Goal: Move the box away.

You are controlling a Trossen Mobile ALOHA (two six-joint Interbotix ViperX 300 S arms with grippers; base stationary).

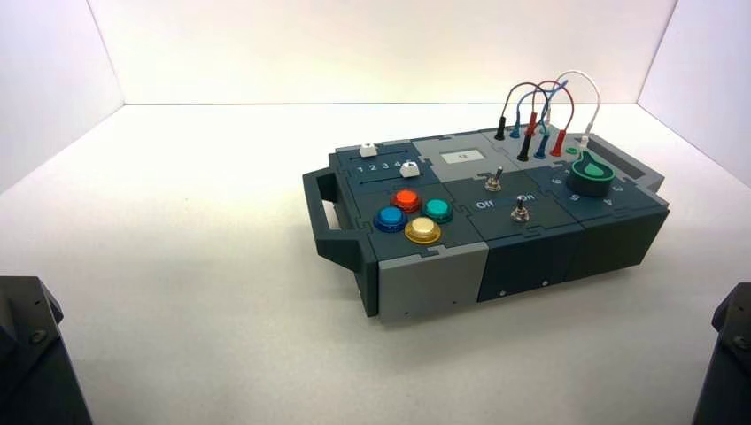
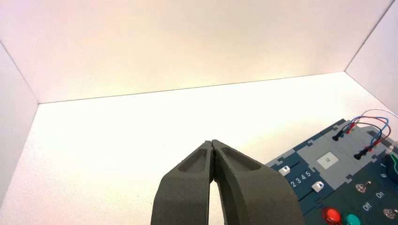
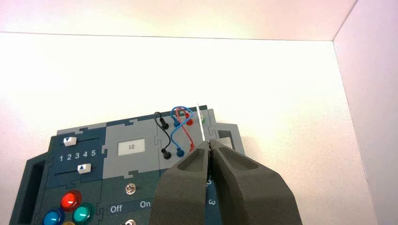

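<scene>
Nearest the high camera, dark parts of the two arms show at the left and right lower edges. The left tool [image 2: 212, 141] is closed, its tips meeting with nothing between them; it is over the left part of the worktop [image 1: 195, 230]. The right tool [image 3: 209, 141] is likewise closed and holds nothing; it is over the right part. Neither is seen touching the box [image 1: 531, 208].

The box lies on the worktop, right of centre, at a slant, its left end nearer the camera than its right. Its near side wall is grey at the left and dark further right. The left end handle [image 1: 321, 212] faces open worktop, which is broad on the left. A strip of open surface runs in front, and another lies between box and back wall [image 1: 381, 53]. The right end handle [image 1: 630, 164] is nearer the right wall [image 1: 708, 88], with a narrower gap.

On the top, the yellow button [image 1: 422, 230] is nearest, with blue [image 1: 390, 218], green [image 1: 437, 209] and red [image 1: 406, 200] beside it. Two toggle switches [image 1: 520, 212] occupy the middle; the green knob [image 1: 592, 173] is at the right. Beyond are two white sliders [image 1: 409, 169], a display reading 12 [image 3: 131, 146] and, toward the far right, looped wires [image 1: 549, 93].
</scene>
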